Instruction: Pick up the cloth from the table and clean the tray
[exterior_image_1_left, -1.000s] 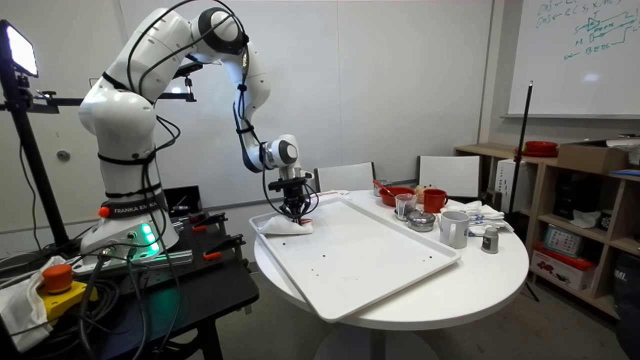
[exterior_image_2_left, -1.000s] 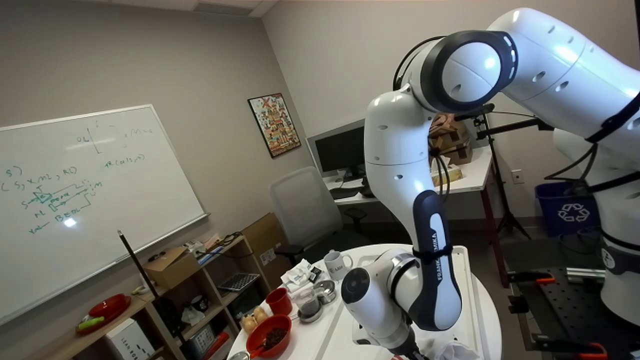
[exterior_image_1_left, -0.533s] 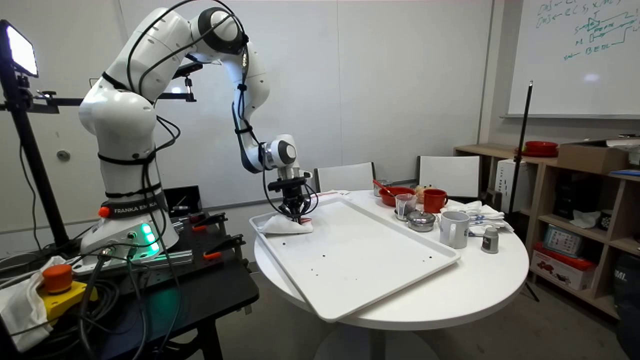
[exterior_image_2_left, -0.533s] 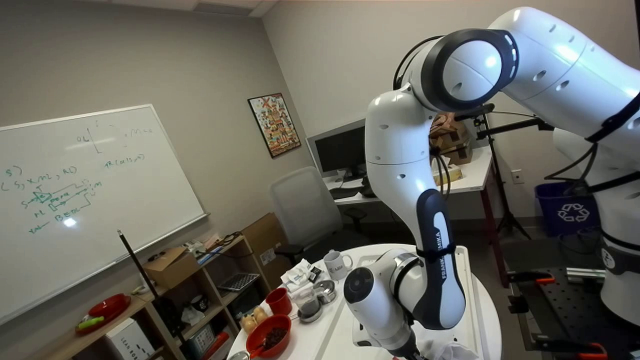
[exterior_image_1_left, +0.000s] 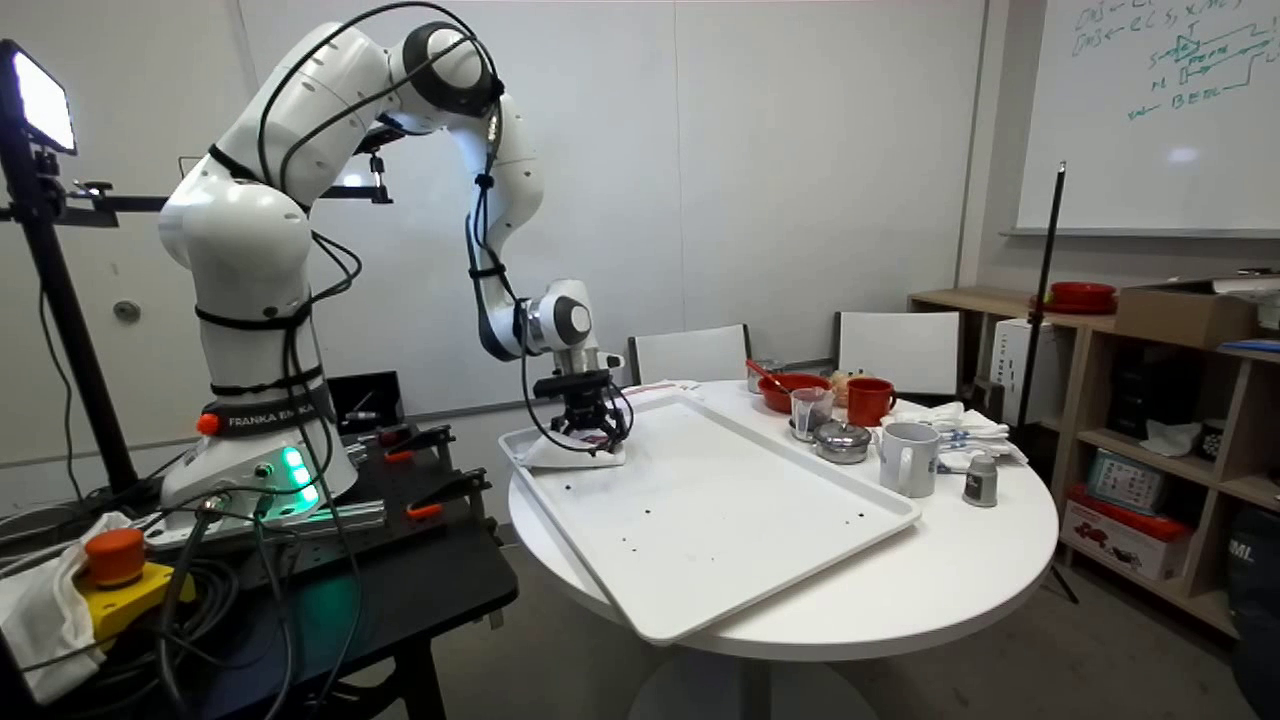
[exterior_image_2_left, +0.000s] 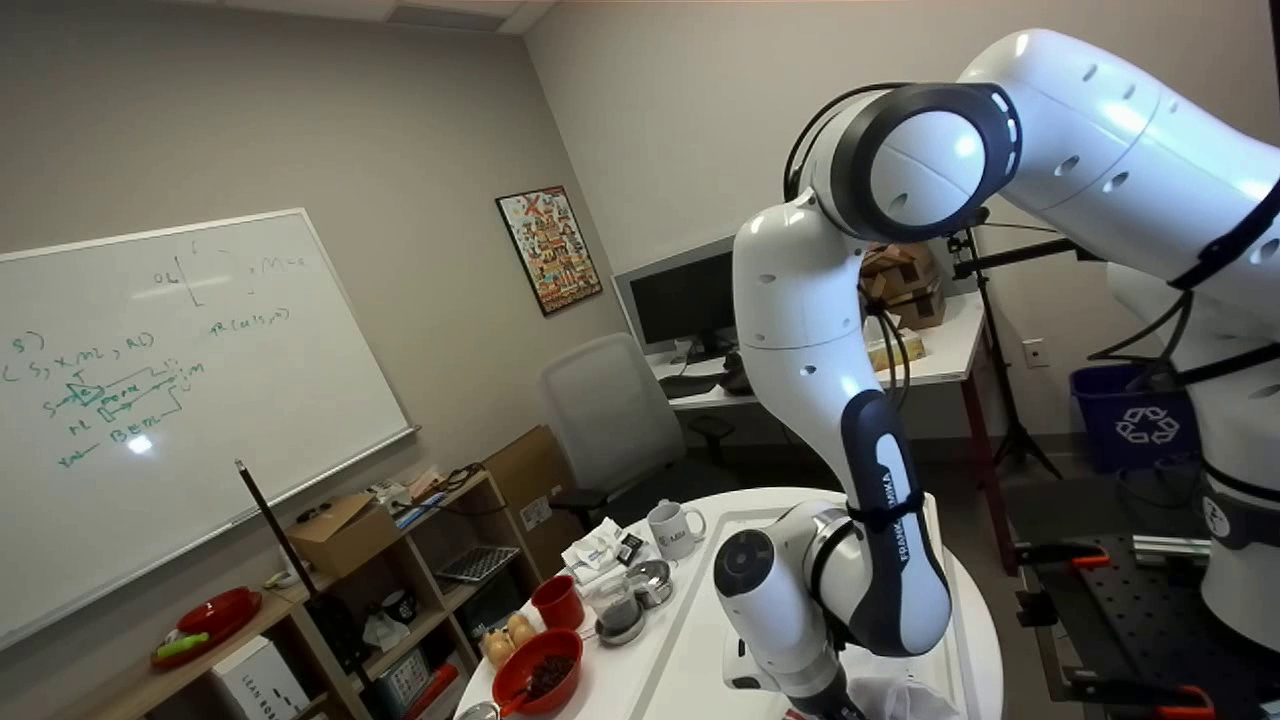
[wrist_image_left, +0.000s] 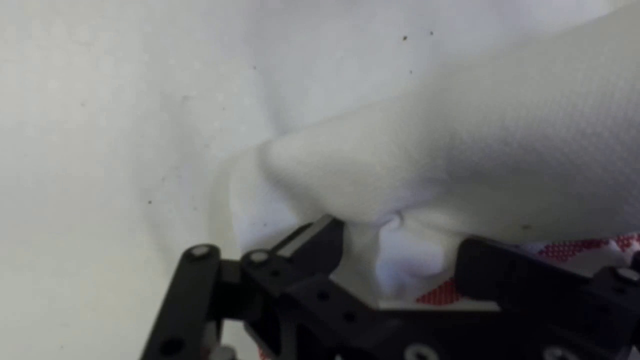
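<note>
Cloth (exterior_image_1_left: 568, 457) lies rumpled on the tray (exterior_image_1_left: 740, 500), at its ten o'clock corner in an exterior view. Over it the claw (wrist_image_left: 400, 237) is set wide, straddling a pucker without pinching it. Dark specks (exterior_image_1_left: 648, 512) dot the tray at nine and three o'clock, so I judge the grasp and most of the wiping yet to be done.

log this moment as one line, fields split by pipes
white cloth: lying on tray | jaws: apart, cloth folds between them | dark specks: on bare tray surface | lift: not yet
</note>
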